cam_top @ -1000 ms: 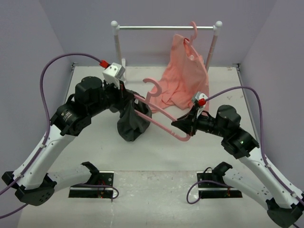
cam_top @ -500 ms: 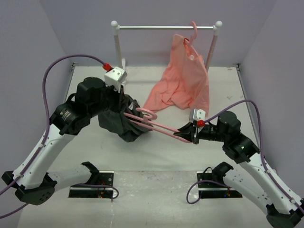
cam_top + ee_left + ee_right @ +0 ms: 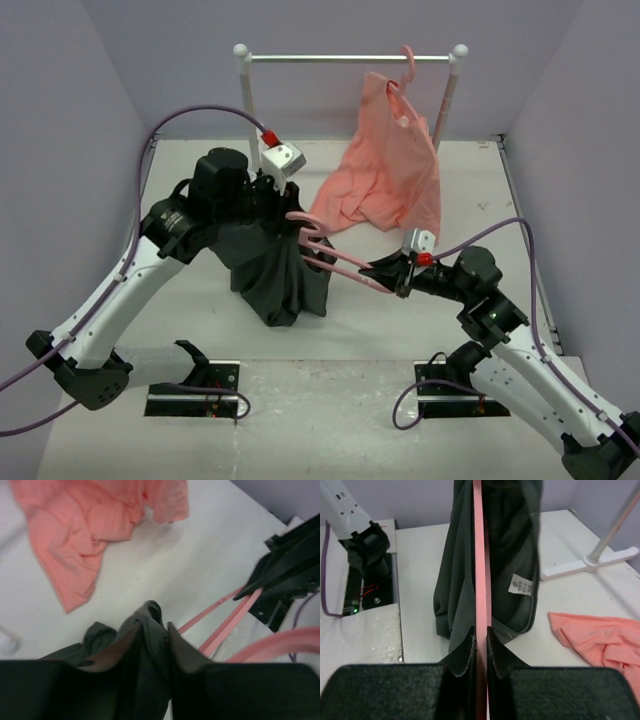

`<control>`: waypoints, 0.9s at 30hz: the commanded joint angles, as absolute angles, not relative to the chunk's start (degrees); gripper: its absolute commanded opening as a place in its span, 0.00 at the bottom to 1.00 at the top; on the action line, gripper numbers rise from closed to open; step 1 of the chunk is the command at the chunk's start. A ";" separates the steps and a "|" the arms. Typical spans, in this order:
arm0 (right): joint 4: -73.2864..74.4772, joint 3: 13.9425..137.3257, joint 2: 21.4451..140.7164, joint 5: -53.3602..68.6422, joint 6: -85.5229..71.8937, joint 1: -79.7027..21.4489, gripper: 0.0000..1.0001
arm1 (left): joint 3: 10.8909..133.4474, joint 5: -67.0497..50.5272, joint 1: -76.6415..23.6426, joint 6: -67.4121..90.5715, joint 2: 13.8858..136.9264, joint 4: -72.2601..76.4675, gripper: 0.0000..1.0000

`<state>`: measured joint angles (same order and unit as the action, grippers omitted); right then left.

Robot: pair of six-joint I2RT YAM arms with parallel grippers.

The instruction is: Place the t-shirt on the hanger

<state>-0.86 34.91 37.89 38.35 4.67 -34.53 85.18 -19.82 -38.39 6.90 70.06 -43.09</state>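
The dark grey t-shirt (image 3: 275, 270) hangs bunched from my left gripper (image 3: 262, 193), which is partly open around its upper fabric; its lower part rests on the table. In the left wrist view the t-shirt (image 3: 150, 645) fills the gap between the jaws. The pink hanger (image 3: 335, 255) is held nearly level, one end pushed into the shirt. My right gripper (image 3: 392, 277) is shut on the hanger's other end. In the right wrist view the hanger bar (image 3: 479, 570) runs from the closed jaws into the t-shirt (image 3: 510, 555), whose white label shows.
A salmon-pink shirt (image 3: 385, 165) hangs on its own pink hanger from a white clothes rail (image 3: 350, 58) at the back, its hem lying on the table. The rail's foot (image 3: 585, 565) stands to the right in the right wrist view. Purple walls enclose the table.
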 commanded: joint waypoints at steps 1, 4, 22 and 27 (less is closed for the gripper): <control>-16.18 29.87 32.94 29.55 -2.35 -34.63 0.00 | 91.49 -2.52 -38.58 9.59 66.67 -39.72 0.99; -18.18 28.12 31.25 29.76 -4.05 -34.63 0.00 | 94.65 7.09 -38.58 12.15 66.22 -39.40 1.00; -12.92 34.45 33.31 37.30 -12.13 -30.13 0.00 | 80.35 -9.22 -38.58 -10.96 51.60 -33.30 1.00; -19.43 36.55 36.04 57.65 -17.24 -17.92 0.00 | 80.12 -11.16 -38.58 -23.65 52.75 -30.87 1.00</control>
